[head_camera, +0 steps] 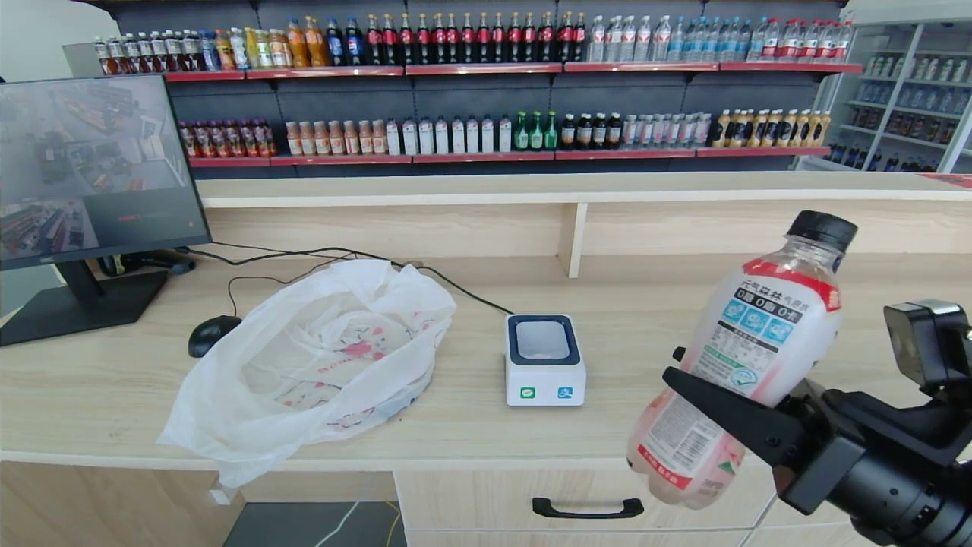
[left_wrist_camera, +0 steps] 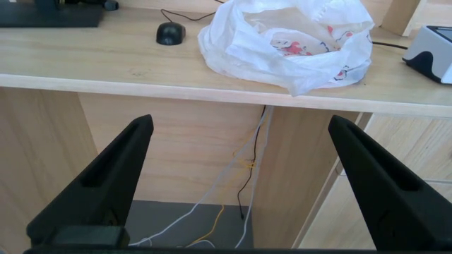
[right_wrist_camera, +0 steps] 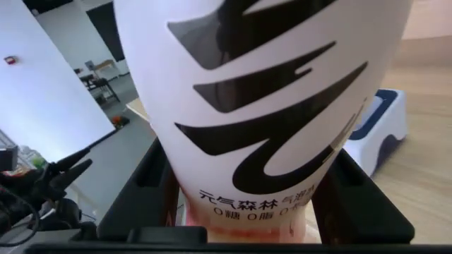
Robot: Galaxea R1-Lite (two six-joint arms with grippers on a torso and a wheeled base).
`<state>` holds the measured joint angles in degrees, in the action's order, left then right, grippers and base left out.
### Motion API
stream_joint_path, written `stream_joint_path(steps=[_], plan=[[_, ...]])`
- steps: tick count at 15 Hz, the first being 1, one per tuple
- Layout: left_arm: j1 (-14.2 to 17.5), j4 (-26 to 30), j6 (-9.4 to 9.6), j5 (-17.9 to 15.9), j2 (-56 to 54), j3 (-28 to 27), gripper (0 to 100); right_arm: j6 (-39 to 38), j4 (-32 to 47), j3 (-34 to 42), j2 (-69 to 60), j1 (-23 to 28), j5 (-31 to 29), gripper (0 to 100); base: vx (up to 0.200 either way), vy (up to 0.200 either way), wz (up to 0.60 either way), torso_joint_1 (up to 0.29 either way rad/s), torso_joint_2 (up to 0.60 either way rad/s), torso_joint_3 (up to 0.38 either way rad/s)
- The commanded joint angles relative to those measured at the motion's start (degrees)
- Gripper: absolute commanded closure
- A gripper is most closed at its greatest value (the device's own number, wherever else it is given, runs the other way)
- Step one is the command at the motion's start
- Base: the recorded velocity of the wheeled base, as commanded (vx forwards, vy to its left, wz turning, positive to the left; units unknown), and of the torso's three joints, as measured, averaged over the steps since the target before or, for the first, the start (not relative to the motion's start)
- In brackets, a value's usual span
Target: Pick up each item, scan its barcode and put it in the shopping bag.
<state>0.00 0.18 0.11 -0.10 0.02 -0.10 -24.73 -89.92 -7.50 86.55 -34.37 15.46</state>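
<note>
My right gripper (head_camera: pixel 729 403) is shut on a pink drink bottle (head_camera: pixel 748 357) with a black cap, held tilted in the air at the front right, beyond the counter's front edge. Its white label with black strokes (right_wrist_camera: pixel 268 106) sits between the black fingers (right_wrist_camera: pixel 141 190). The white barcode scanner (head_camera: pixel 544 359) stands on the counter to the left of the bottle and also shows as the scanner (right_wrist_camera: pixel 381 130) behind the bottle. The white shopping bag (head_camera: pixel 319 357) lies open at centre left. My left gripper (left_wrist_camera: pixel 240 190) is open, below the counter edge in front of the bag (left_wrist_camera: pixel 296 42).
A monitor (head_camera: pixel 91 167) on a black stand sits at the far left, with a black mouse (head_camera: pixel 213 334) and cables beside the bag. A raised counter ledge (head_camera: pixel 585 190) runs behind, and drink shelves stand further back. A drawer handle (head_camera: pixel 587 507) is below the scanner.
</note>
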Motion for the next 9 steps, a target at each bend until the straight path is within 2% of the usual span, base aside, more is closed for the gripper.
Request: stream_joint_path(steps=[1,6,9], plan=[[0.09,-0.01,-0.02,0.01,-0.02,0.01,0,-3.92,-0.08,-4.10,4.68,-3.08,0.01,100,0.000,0.000,0.00,0.000,0.00,0.000],[0.00,-0.01,-0.02,0.01,-0.02,0.01,0,-16.57,-0.08,-9.99,6.87,-4.92,0.10,100,0.000,0.000,0.00,0.000,0.00,0.000],[0.00,-0.01,-0.02,0.01,-0.02,0.01,0,-19.47,-0.08,-12.98,6.35,-6.50,0.10,100,0.000,0.000,0.00,0.000,0.00,0.000]])
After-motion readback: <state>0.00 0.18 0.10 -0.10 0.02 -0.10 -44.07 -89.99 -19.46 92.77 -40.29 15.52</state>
